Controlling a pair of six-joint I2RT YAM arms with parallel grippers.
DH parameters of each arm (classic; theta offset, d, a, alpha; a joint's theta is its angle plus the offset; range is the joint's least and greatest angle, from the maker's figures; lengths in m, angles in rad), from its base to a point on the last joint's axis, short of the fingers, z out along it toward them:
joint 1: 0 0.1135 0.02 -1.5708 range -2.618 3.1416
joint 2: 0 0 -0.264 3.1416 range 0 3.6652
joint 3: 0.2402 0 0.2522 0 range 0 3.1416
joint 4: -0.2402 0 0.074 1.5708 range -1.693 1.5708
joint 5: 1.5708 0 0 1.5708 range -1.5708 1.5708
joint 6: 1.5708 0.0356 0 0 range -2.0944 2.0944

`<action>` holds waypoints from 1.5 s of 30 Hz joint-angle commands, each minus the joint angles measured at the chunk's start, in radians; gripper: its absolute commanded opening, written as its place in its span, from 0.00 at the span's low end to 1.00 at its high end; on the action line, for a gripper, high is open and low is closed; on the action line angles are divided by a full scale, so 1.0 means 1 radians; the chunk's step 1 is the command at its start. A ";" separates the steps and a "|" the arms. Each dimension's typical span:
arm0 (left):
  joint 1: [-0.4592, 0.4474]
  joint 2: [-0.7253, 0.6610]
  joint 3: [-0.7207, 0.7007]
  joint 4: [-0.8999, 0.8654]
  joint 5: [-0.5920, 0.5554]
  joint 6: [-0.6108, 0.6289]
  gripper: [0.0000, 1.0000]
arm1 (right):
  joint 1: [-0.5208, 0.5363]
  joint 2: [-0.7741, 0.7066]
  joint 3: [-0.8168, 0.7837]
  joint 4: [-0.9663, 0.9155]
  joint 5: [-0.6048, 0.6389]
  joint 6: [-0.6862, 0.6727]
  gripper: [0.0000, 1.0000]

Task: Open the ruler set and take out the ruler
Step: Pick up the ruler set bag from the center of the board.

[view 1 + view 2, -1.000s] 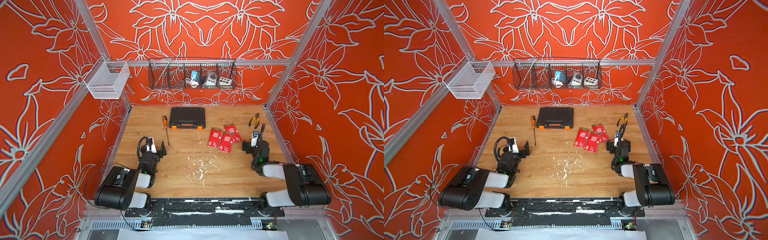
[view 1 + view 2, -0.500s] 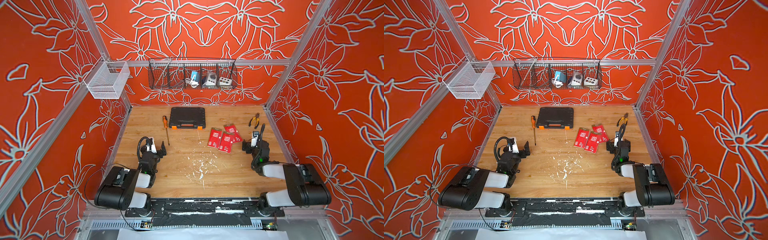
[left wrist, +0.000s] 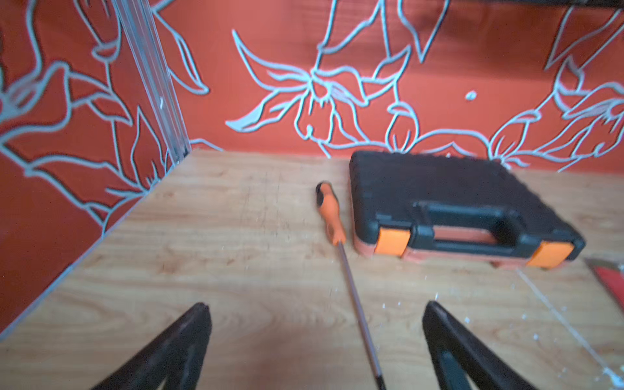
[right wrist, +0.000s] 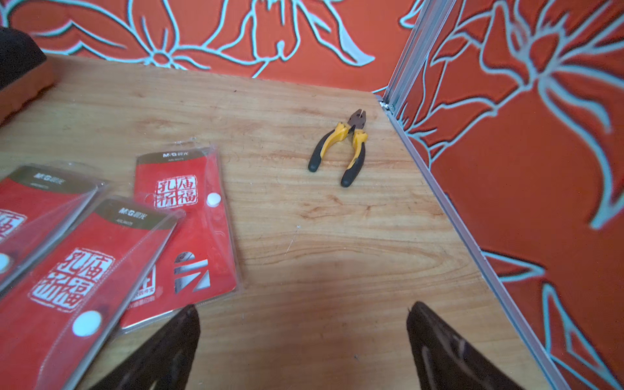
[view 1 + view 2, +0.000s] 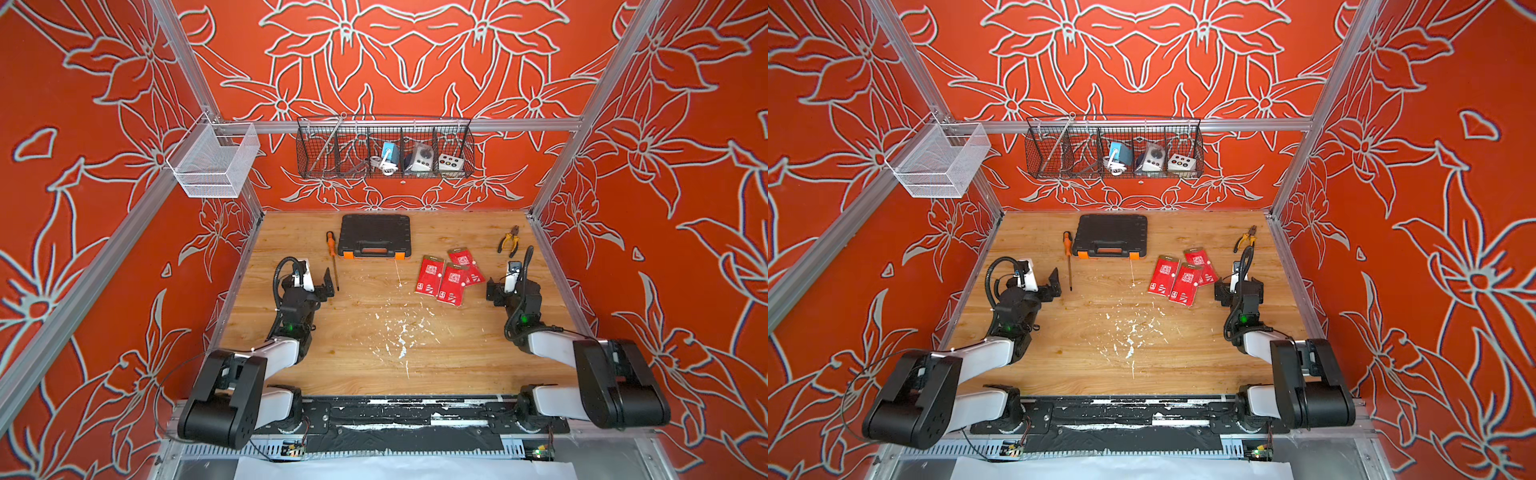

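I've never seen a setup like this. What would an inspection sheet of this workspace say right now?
Surface: wooden table, white flecks mid-board.
Job's things: three red ruler sets, overlapping, pouches apparently shut, near the right claw.
Clutter: closed black toolbox; orange screwdriver beside it; pliers by the right wall.
Claws: left claw open, empty; right claw open, empty.
Cables: black cable looped at each wrist.
Surroundings: orange floral walls; black wire basket holding gadgets; white mesh basket.

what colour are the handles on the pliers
Yellow with black ends on the pliers. The right wrist view shows them best.
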 commanded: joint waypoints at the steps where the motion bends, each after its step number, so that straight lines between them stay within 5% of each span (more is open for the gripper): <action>1: 0.001 -0.101 0.037 -0.136 0.062 -0.049 0.98 | -0.007 -0.113 0.090 -0.199 0.065 0.037 0.98; 9: -0.135 -0.244 0.096 -0.208 0.133 -0.086 0.98 | -0.006 -0.246 0.335 -0.663 -0.100 0.160 0.98; 16: -0.265 -0.170 0.177 -0.280 0.244 -0.110 0.98 | -0.004 -0.208 0.387 -0.866 -0.312 0.394 0.98; 32: -0.687 0.334 0.509 -0.336 0.276 -0.063 0.97 | 0.017 -0.065 0.243 -0.769 -0.639 0.625 0.91; 45: -0.766 0.577 0.672 -0.396 0.253 -0.074 0.82 | 0.059 0.156 0.258 -0.597 -0.697 0.691 0.83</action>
